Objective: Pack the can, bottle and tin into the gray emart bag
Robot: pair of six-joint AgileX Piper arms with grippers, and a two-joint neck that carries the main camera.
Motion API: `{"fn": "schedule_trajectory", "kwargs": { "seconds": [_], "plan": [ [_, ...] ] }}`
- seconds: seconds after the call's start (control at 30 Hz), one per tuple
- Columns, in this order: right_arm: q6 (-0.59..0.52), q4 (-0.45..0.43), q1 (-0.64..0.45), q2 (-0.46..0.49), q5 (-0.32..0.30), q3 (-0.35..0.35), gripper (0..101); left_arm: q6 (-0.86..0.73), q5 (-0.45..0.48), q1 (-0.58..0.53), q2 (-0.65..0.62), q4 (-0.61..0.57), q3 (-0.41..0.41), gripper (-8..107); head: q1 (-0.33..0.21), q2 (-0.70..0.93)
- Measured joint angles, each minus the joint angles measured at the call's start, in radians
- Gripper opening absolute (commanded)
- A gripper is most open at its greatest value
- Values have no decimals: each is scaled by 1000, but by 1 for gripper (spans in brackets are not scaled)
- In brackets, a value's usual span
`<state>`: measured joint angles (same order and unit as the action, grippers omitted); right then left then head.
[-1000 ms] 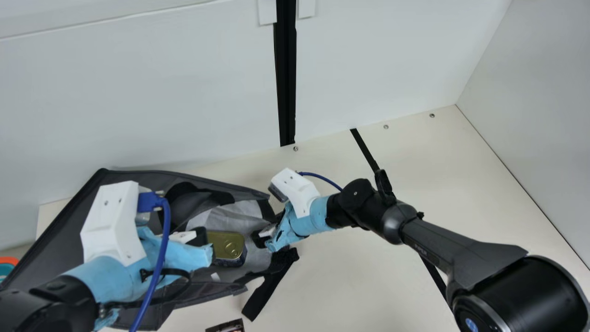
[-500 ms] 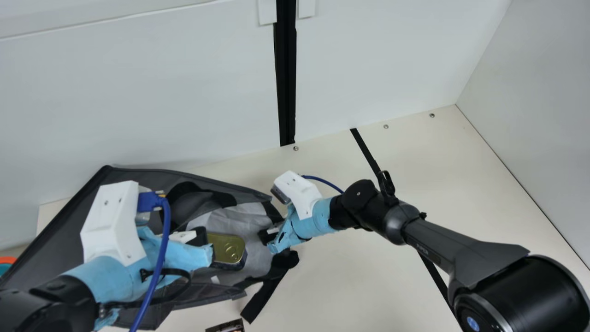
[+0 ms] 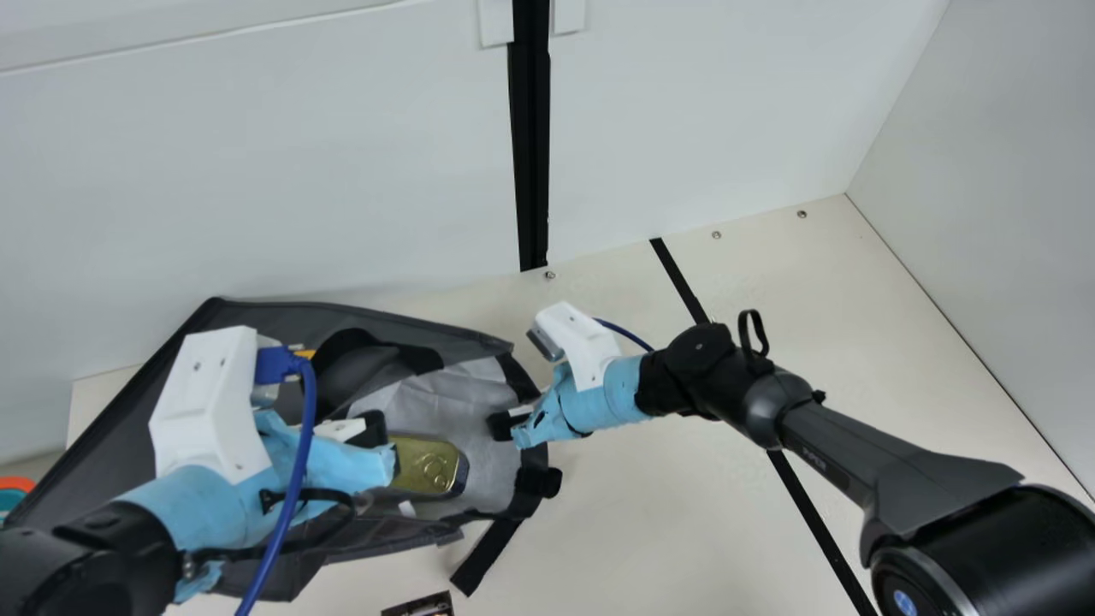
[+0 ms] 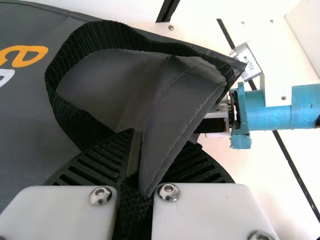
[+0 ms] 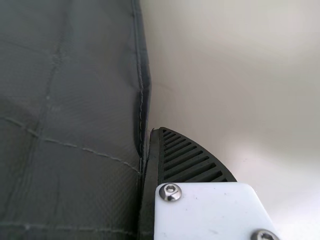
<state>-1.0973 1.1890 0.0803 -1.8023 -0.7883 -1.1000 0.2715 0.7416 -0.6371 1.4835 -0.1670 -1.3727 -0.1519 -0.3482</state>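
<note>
Left-edge thing (image 3: 14,494): orange and teal, sliced off by the main view's border, so its kind could not be told.
Bag (image 3: 111,466): dark gray fabric lying slantwise, its mouth spread, with a paler lining (image 3: 440,389) inside. The left wrist view showed orange and white print (image 4: 22,56) and a looped black handle (image 4: 57,92). Left arm parts covered much of its middle in the main view.
Left gripper (image 3: 376,449): at the mouth, its fingers closed on a folded edge of gray fabric.
Tin (image 3: 428,464): inside the bag, on the lining, lid upward; rounded corners, gold lid, ring pull, dark side wall. It lay just beside the left gripper, which hid its left end; whether they touched could not be told.
Packet (image 3: 419,606): dark, on the cream table (image 3: 650,530), cut off by the main view's bottom edge, its contents unclear.
Strap (image 3: 486,556): black, hanging from the mouth's near right corner onto the table.
Right gripper (image 3: 511,430): at the mouth's right rim, its fingers pinching the bag's wall. One ribbed finger (image 5: 192,162) pressed along the stitched seam; in the right wrist view, fabric hid the other.
</note>
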Motion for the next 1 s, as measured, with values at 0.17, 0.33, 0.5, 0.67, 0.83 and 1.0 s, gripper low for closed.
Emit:
{"fn": "schedule_trajectory", "kwargs": {
  "seconds": [0.17,0.33,0.5,0.67,0.83,1.0],
  "plan": [
    [32,30,-29,31,-55,0,0,-27,-5,9,2,-19,-13,10,0,0],
    [59,44,-52,59,-91,1,0,-58,-14,17,2,-40,-18,10,0,0],
    [78,59,-71,95,-116,9,0,-84,-33,26,-4,-60,-20,10,0,2],
    [98,71,-91,133,-141,21,0,-118,-46,35,-8,-85,-21,10,0,0],
    [120,78,-111,173,-167,35,0,-151,-52,50,-13,-117,-25,10,0,0],
    [144,86,-129,214,-189,43,0,-197,-54,65,-22,-150,-30,10,0,2]
  ]
}}
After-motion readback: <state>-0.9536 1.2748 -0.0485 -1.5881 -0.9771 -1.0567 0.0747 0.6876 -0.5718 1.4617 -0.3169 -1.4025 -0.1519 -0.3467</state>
